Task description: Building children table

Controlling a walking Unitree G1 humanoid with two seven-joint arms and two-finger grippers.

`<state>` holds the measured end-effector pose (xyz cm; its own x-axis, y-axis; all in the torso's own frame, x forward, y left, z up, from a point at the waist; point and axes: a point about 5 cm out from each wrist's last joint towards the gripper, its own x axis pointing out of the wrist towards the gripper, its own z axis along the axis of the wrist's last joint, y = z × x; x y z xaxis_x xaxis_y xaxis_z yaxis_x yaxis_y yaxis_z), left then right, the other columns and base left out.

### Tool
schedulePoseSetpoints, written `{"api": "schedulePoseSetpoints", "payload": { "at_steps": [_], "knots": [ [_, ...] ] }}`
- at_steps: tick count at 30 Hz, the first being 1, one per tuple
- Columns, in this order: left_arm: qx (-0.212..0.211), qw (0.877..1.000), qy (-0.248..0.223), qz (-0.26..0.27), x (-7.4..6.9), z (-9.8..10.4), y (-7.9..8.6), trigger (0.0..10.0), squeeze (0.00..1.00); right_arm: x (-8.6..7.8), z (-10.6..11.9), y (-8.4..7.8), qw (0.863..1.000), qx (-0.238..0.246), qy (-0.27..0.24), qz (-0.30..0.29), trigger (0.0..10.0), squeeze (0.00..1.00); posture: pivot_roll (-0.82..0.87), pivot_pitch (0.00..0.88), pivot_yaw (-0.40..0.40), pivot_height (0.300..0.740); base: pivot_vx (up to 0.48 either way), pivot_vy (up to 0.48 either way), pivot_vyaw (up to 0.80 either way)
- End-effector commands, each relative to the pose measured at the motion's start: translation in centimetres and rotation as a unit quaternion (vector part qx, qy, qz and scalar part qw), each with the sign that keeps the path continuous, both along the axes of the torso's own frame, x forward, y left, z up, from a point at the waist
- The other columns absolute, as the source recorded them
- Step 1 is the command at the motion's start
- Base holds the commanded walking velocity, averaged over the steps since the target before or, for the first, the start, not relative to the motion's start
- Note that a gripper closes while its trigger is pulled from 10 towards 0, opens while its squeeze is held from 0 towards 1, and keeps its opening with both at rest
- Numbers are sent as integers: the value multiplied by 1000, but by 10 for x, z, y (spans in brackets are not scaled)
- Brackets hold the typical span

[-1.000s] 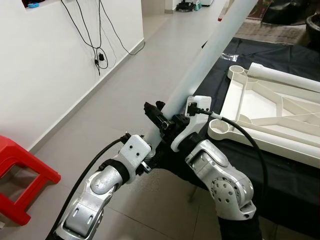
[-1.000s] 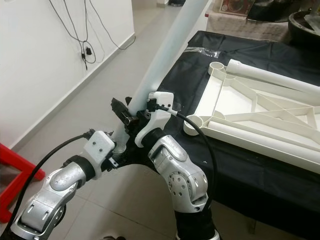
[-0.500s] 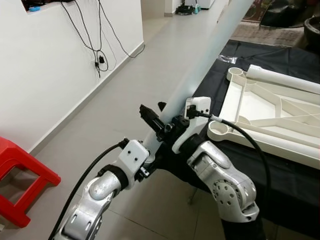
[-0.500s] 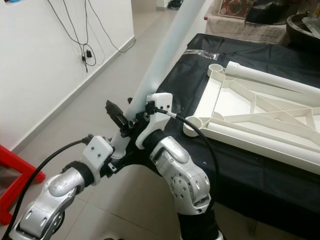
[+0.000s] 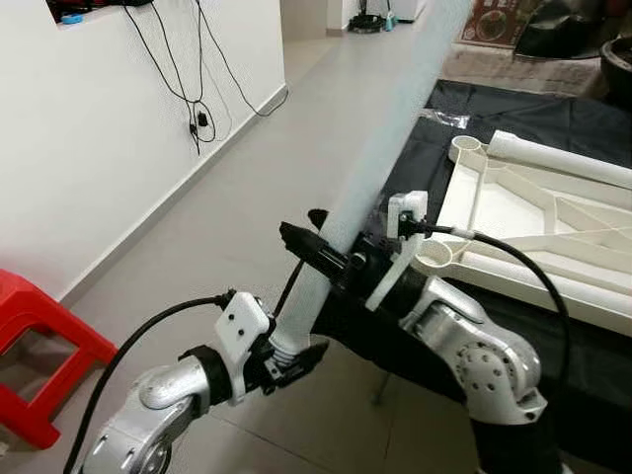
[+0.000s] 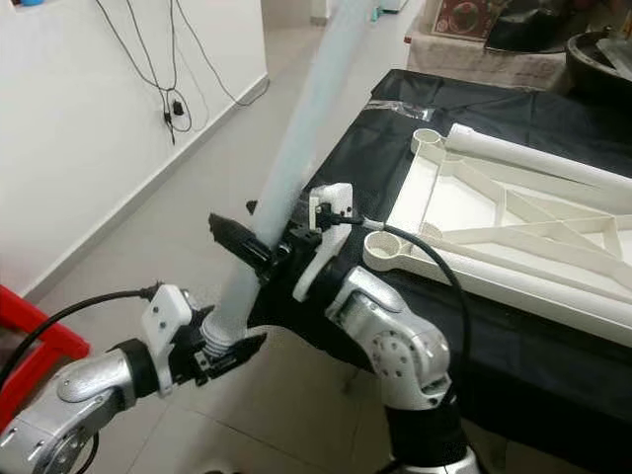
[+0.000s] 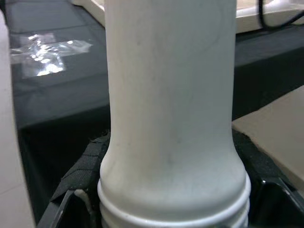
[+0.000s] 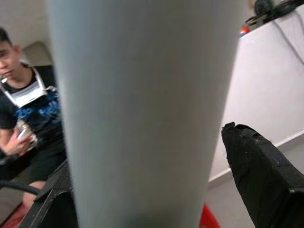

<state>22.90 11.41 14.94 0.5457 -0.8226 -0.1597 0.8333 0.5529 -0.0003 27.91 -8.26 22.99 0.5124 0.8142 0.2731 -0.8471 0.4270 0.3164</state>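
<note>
Gripped low at its threaded end by the left gripper (image 5: 286,357) and clamped higher by the right gripper (image 5: 331,259), long white plastic table leg (image 5: 380,148) angled up, seemingly ready for the upturned white tabletop frame (image 5: 533,232) on the black-draped surface (image 5: 592,346) at right.

A long table leg (image 5: 380,148) is slanting up and away across the middle of the scene, its lower end sitting nearest the robot and its upper end running past the top edge. The left pincer (image 5: 286,357) is closing around the leg's lower end, and the right pincer (image 5: 331,252) is closing around it just above that. To the right, the surface (image 5: 444,128) is carrying an upturned tabletop (image 5: 538,232), with a second leg (image 5: 558,158) lying along its far side. Left of the arms, a stool (image 5: 39,351) is standing on the floor (image 5: 247,188) beside the wall (image 5: 89,128), where cables (image 5: 193,89) are hanging down.
</note>
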Motion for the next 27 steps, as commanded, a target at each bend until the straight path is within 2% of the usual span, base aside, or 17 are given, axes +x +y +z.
{"api": "schedulePoseSetpoints", "payload": {
  "at_steps": [1,4,6,8,10,15,27],
  "knots": [
    [-2,1000,8,-24,-6,1,1,10000,0,-6,0,2,999,0,-2,37,10000,0,119,131,15,740,0,0,0],
    [-4,999,20,-38,-10,-2,-1,10000,0,-11,0,3,998,-8,-6,67,10000,0,119,132,12,740,0,0,0],
    [-12,998,34,-56,-15,-4,-4,10000,0,-19,0,5,993,-14,-11,119,10000,0,118,135,13,740,0,0,0],
    [-12,998,34,-56,-15,-4,-4,10000,0,-19,0,5,993,-14,-11,119,10000,0,118,135,13,740,0,0,0],
    [-20,996,49,-65,-20,-6,-6,10000,0,-24,1,7,989,-17,-12,148,10000,0,115,136,16,740,0,0,0],
    [-24,994,66,-78,-28,-9,-6,10000,0,-28,1,7,985,-20,-12,173,10000,0,115,137,18,740,0,0,0],
    [-28,993,76,-87,-31,-9,-7,10000,0,-34,-1,10,978,-25,-11,207,10000,0,115,136,12,740,0,0,0]
  ]
}}
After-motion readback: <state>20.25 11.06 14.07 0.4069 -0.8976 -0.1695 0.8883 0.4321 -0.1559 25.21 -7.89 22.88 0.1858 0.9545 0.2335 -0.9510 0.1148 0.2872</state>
